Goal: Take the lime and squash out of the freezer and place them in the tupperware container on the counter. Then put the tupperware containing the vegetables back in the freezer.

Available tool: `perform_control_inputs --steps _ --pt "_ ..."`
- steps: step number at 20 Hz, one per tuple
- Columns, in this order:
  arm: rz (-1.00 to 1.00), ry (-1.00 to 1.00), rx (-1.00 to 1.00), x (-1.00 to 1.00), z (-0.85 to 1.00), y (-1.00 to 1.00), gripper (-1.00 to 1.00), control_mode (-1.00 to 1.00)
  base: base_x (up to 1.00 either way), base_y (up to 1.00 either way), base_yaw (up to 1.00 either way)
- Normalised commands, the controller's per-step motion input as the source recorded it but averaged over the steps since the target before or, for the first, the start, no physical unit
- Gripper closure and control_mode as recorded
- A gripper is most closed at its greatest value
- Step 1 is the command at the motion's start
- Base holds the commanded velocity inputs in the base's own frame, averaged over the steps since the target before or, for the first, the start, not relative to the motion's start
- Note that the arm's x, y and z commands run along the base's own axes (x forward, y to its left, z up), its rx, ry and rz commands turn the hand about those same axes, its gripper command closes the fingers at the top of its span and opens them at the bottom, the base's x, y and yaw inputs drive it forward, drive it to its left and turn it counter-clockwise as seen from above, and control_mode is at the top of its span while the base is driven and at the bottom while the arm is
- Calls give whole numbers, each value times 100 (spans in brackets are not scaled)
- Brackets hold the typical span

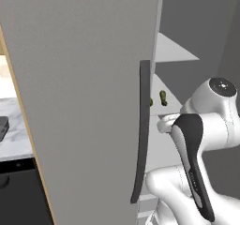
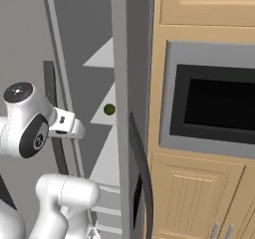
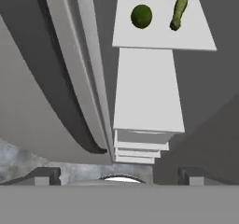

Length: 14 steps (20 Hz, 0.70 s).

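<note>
Ahead, lime (image 3: 141,16) beside squash (image 3: 178,13), well beyond wide-open, empty fingers (image 3: 46,175).

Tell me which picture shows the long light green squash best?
The hand view: the long light green squash lies whole on a pale shelf beside the round dark lime. The left base view shows it small and far; in the right base view I cannot find it.

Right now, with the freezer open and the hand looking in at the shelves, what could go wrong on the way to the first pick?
1. The lime is round and sits loose on the pale shelf; a glancing touch from the open gripper could roll it off.
2. The squash lies close beside it, so reaching for one may knock the other.
3. The freezer door stands near the arm, which may clip its handle when swinging.
</note>
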Motion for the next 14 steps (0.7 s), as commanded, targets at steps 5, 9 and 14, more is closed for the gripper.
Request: perform_control_inputs --steps 5,9,14 --pt "0 0 0 0 0 0 -100 100 70 -16 -1" --pt "-1 0 6 20 0 -28 -100 -100 0 0 0" --pt "-8 -1 3 30 0 -53 -100 -100 0 0 0"
